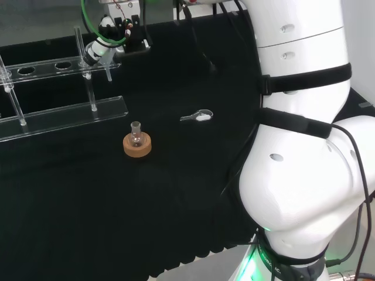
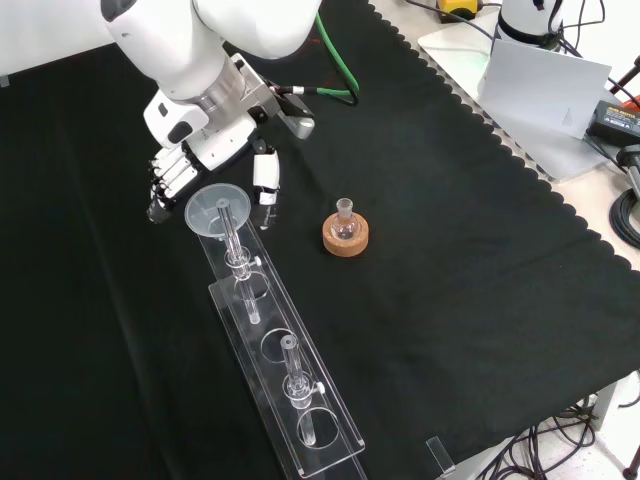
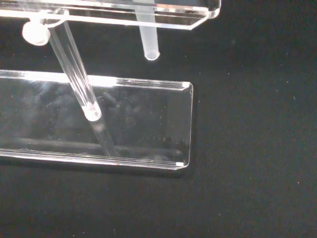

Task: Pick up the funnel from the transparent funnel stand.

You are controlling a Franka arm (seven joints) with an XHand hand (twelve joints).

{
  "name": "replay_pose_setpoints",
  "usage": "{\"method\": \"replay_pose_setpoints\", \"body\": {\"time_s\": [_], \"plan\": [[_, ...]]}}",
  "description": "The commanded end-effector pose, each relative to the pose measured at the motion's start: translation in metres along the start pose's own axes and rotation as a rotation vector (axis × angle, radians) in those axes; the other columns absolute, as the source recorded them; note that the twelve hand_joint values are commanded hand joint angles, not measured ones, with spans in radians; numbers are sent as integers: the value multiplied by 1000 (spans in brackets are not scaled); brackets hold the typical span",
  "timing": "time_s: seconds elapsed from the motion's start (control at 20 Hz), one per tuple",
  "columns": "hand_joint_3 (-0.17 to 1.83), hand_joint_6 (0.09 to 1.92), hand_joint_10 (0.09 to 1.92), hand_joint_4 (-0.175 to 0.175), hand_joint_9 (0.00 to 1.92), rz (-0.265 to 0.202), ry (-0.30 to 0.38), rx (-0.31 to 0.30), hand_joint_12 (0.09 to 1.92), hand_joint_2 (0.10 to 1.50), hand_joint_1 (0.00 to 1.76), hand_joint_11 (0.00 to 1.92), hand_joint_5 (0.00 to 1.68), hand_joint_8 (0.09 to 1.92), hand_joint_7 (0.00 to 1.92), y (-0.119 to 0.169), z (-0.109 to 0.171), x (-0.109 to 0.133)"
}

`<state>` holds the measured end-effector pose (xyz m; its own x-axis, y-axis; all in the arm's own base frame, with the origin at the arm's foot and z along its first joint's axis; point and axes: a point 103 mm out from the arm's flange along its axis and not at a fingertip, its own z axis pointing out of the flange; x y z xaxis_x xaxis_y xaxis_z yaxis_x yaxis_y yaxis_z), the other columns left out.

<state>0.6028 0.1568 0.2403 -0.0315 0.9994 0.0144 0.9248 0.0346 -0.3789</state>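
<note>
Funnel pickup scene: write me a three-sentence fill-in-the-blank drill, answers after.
1. In the front view the funnel sits in the end hole of the clear ____, nearest the hand.
2. The small flask stands on a ____ ring.
3. In the front view the hand's fingers are at the funnel's left and its ____ at the right.

Missing words: stand; cork; thumb

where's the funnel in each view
Head: funnel upper left, in the stand's right-end hole, at the hand.
Front: funnel upper left, at the stand's far end.
Wrist: its stem tip pokes below the upper shelf.
Shared landmark: the stand.
</note>
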Motion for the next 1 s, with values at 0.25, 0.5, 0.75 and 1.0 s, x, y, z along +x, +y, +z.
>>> {"method": "replay_pose_setpoints", "body": {"time_s": [0.25, 0.5, 0.75, 1.0], "plan": [[9, 87, 767, -35, 0, 1, 6, -3, 1426, 762, 490, 0, 67, 622, 41, 3, 2, 2], [10, 87, 741, -38, 0, 5, -1, 0, 1426, 764, 492, 0, 69, 634, 48, 6, 0, 0], [10, 87, 733, -41, 0, 4, -15, 28, 1426, 766, 493, 0, 74, 640, 53, 8, 5, 3], [10, 87, 749, -43, 0, 4, -20, 31, 1425, 767, 494, 0, 91, 652, 78, 7, 6, 3]]}}
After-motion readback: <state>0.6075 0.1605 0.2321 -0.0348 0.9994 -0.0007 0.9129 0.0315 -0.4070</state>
